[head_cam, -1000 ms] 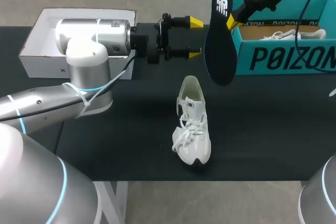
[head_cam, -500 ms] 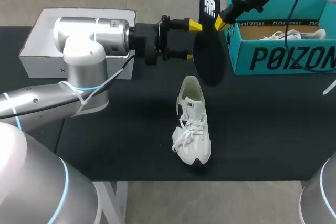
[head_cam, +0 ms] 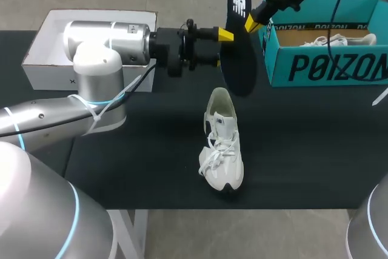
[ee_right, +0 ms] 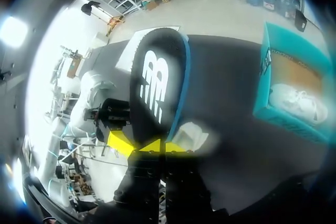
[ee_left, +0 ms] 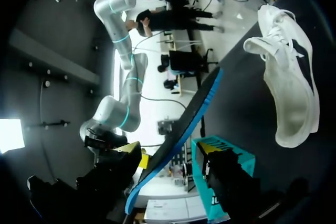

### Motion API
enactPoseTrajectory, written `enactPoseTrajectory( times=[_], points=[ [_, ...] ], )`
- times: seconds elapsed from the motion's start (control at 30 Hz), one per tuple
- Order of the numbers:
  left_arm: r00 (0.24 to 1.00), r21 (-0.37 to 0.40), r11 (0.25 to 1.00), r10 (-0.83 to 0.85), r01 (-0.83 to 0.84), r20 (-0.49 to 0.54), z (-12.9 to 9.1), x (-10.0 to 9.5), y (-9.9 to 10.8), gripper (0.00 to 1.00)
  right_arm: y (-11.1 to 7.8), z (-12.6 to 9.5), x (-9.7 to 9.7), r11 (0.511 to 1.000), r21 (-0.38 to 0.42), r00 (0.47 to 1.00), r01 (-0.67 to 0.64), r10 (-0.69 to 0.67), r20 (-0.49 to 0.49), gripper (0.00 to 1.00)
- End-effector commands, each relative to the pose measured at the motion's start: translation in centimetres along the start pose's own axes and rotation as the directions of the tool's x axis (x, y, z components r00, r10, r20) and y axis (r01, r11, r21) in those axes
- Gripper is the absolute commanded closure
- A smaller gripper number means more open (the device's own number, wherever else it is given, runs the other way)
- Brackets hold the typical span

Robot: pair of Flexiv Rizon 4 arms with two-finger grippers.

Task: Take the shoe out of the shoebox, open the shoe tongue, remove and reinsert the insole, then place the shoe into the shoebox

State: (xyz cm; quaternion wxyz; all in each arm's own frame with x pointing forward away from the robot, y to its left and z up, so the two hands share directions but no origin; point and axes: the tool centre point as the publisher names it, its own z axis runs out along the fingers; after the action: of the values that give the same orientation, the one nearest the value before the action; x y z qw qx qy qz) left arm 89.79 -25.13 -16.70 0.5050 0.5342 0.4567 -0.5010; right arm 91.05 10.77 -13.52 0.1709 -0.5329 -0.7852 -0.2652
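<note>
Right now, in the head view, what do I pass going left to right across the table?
White box → insole → teal shoebox. The shoe overlaps the insole's span, so I left it out of the order.

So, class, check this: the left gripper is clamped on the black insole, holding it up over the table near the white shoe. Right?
No: the right gripper is clamped on the black insole, as the right wrist view shows. The left gripper is open, its fingers either side of the insole. It does hang over the table near the white shoe.
</note>
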Motion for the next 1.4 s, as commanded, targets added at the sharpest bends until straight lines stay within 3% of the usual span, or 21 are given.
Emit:
enactPoseTrajectory(
  times=[0.03, 0.7, 0.73, 0.77, 1.07, 1.4],
  points=[
    [1.0, 0.0, 1.0, 0.004, -0.004, 0.005, 0.2, 0.2, 0.1, 1.0, 0.0, 0.1, -0.2, 1.0, -0.003, 1.0, 0.0, 0.0, -0.007, 1.0],
    [1.0, -0.009, 1.0, 0.005, -0.005, -0.004, 0.3, 0.2, 0.1, 1.0, -0.2, 0.6, 0.2, 1.0, 0.019, 1.0, -0.015, 0.015, 0.011, 1.0],
    [1.0, -0.012, 1.0, 0.004, -0.004, -0.005, 0.3, 0.2, 0.1, 1.0, -0.2, 0.6, 0.1, 0.999, 0.027, 1.0, -0.024, 0.023, 0.017, 0.53],
    [1.0, -0.013, 1.0, 0.002, -0.002, -0.005, 0.2, 0.3, 0.1, 1.0, -0.3, 0.6, 0.0, 0.999, 0.019, 0.999, -0.026, 0.026, 0.019, 0.0],
    [1.0, -0.023, 1.0, -0.02, 0.019, -0.008, -0.1, 0.8, 0.1, 1.0, -2.0, -2.3, -0.2, 1.0, -0.007, 0.986, 0.02, -0.018, 0.166, 0.0],
    [0.998, -0.012, 0.998, -0.055, 0.055, -0.021, 0.0, 1.8, 0.1, 1.0, -3.5, -6.3, 3.0, 0.987, -0.025, 0.942, 0.156, -0.141, 0.303, 0.0]
  ],
)
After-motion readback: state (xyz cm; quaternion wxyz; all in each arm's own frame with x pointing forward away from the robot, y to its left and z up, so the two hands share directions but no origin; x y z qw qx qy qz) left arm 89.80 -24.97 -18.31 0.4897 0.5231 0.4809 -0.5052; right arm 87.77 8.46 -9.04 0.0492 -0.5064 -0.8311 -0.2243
